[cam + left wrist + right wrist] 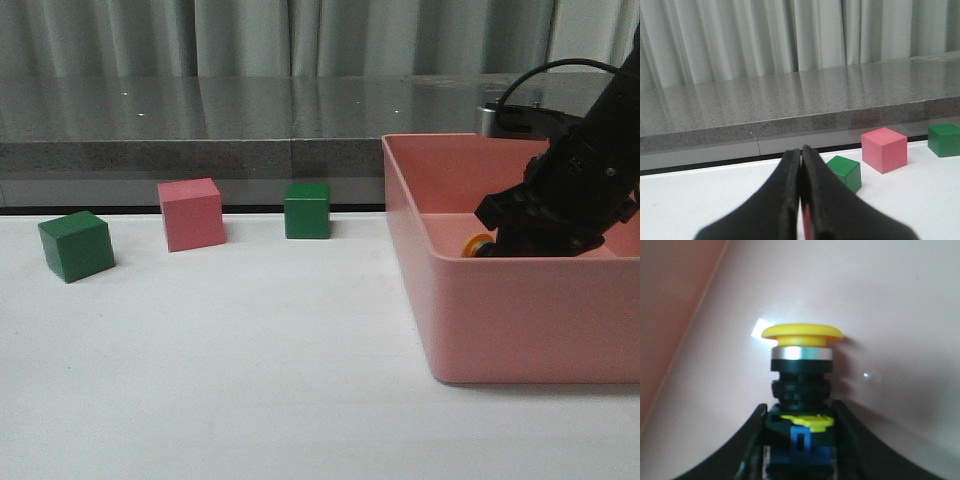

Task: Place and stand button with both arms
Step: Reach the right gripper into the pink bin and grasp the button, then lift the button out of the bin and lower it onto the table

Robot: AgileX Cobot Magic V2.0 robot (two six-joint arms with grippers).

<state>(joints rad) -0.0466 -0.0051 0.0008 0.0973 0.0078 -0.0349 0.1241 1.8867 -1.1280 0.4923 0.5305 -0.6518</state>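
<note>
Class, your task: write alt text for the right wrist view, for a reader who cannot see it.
A push-button with a yellow mushroom cap, silver collar, black body and blue base block is clamped at its base between the right gripper's two black fingers. Behind it is the smooth pink inside of a bin.

L fingers (801, 200) together, R (799, 440) clamped.

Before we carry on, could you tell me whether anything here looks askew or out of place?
Nothing stands out. The right gripper holds the button by its base inside the pink bin; the three cubes sit apart on the table.
</note>
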